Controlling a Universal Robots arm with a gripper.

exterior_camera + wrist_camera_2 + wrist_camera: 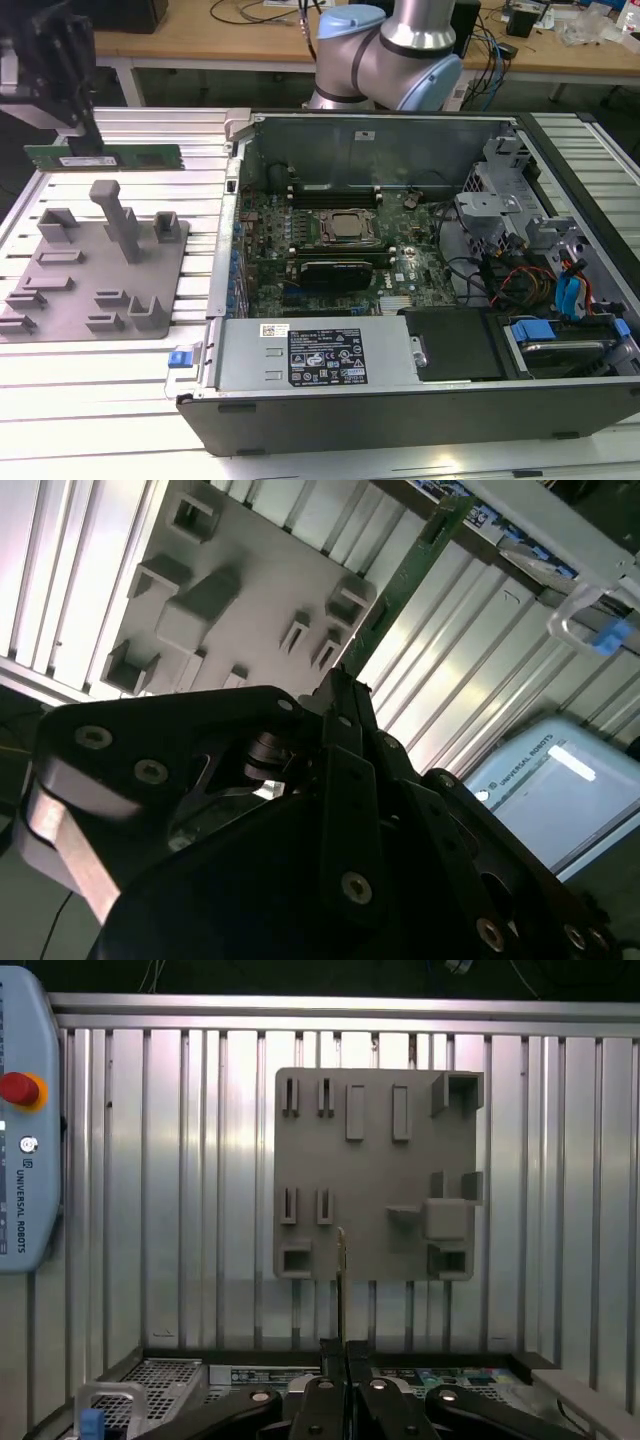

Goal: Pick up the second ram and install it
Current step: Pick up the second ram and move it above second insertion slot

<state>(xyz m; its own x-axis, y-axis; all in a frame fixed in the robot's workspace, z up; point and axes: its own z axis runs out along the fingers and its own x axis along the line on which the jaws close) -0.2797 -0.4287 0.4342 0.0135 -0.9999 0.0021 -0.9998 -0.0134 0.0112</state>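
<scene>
Open-topped and closest to the exterior view's lens, the large black and grey metal computer case (pixel 300 415) lies on the ribbed aluminium table (pixel 90 400), its green motherboard (pixel 300 225) exposed. Toward the exterior view's left sits the grey plastic holder tray (pixel 60 300) with its upright posts. Beyond the tray's far edge hangs the black pincer (pixel 88 148), clamped on the flat faces of the second ram (pixel 130 157), a long thin green circuit-board stick held level and clear of the tray.

In the second wrist view a long stretch of the stick juts past the fingertips. That overhang is probably the main hazard, because any knock against the case's side wall could lever the stick askew in the grip. A tilted stick would likely meet the narrow dark memory slots (pixel 335 187) crooked, so pressing down could jam it, bend the board or leave one end unseated.
</scene>
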